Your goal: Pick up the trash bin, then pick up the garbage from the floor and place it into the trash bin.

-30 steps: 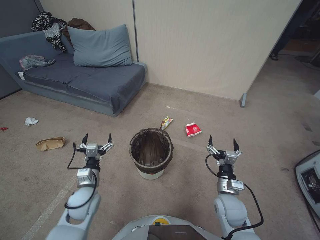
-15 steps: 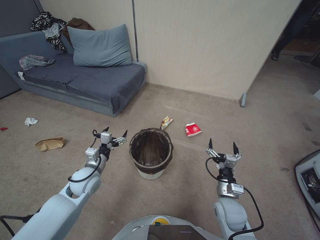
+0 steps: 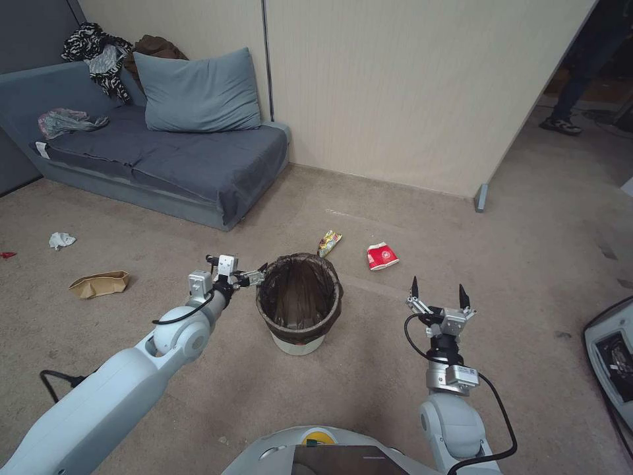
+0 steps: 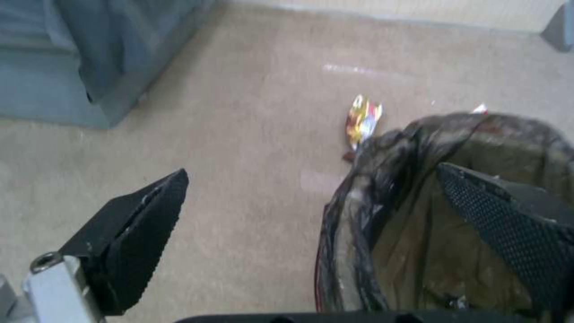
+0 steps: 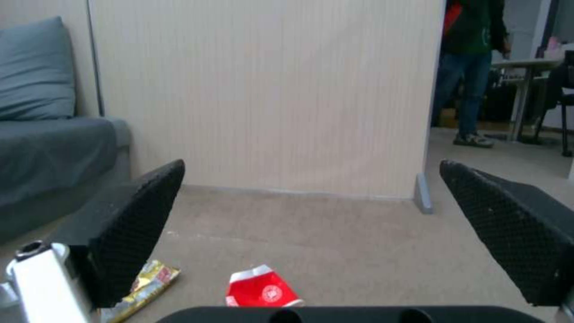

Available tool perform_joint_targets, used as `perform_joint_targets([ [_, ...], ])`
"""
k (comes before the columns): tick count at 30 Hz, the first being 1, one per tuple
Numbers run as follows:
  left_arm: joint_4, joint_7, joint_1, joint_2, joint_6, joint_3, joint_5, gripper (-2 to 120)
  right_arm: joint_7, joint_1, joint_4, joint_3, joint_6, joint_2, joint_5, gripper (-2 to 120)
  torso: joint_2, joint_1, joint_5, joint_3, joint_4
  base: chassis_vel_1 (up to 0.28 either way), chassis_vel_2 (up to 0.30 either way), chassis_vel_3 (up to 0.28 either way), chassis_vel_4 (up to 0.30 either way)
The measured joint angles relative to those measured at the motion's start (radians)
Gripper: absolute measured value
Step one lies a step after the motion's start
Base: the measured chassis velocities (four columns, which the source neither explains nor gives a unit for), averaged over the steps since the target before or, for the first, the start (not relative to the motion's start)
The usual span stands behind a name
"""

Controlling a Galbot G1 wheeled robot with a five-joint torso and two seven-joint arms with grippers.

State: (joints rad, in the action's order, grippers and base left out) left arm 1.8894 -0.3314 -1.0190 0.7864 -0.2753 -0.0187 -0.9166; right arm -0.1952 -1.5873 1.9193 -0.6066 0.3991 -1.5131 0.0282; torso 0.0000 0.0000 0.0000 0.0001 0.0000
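While the right gripper (image 3: 437, 295) hung idle over bare carpet with its 2 fingers spread wide, the left gripper (image 3: 247, 276) reached forward at the left rim of the trash bin (image 3: 300, 300), jaws wide apart, 1 finger (image 4: 508, 215) over the dark liner and 1 outside it. Past the bin lay a yellow wrapper (image 3: 328, 242) and a red-and-white cup (image 3: 382, 256); the cup was nearly hidden behind the rim in the left wrist view.

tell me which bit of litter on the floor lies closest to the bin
The yellow snack wrapper, lying just beyond the trash bin. The red paper cup, brown paper bag and white tissue wad lie farther off.
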Motion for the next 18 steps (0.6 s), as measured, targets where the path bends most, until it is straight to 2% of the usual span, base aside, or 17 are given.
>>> perform_joint_targets([
  [2,-0.023,-0.029,0.032,0.015,-0.028,0.034,-0.021,100,-0.001,0.002,-0.001,-0.002,0.001,0.000,0.000,100,0.000,0.000,0.0001,0.000,0.0000,0.000,0.000,0.000,0.000],
  [8,-0.046,-0.093,0.073,0.055,-0.107,0.064,-0.105,100,-0.005,0.005,-0.003,-0.005,0.005,-0.002,0.000,100,0.000,0.000,0.0000,0.000,0.0000,0.000,0.000,0.000,0.000],
  [13,-0.062,-0.113,0.099,0.068,-0.141,0.077,-0.144,100,-0.008,0.010,-0.006,-0.005,0.006,-0.003,0.001,100,0.000,0.000,0.0001,0.000,0.0000,0.000,0.000,0.000,0.000],
  [15,-0.070,-0.127,0.121,0.072,-0.186,0.086,-0.182,100,-0.010,0.017,-0.010,-0.004,0.006,-0.003,0.001,100,0.000,0.000,0.0002,0.000,0.0000,0.000,0.000,0.000,0.000],
  [18,-0.075,-0.128,0.128,0.073,-0.194,0.090,-0.188,100,-0.010,0.019,-0.010,-0.003,0.006,-0.003,0.001,100,0.000,0.000,0.0002,0.000,0.0000,0.000,0.000,0.000,0.000],
])
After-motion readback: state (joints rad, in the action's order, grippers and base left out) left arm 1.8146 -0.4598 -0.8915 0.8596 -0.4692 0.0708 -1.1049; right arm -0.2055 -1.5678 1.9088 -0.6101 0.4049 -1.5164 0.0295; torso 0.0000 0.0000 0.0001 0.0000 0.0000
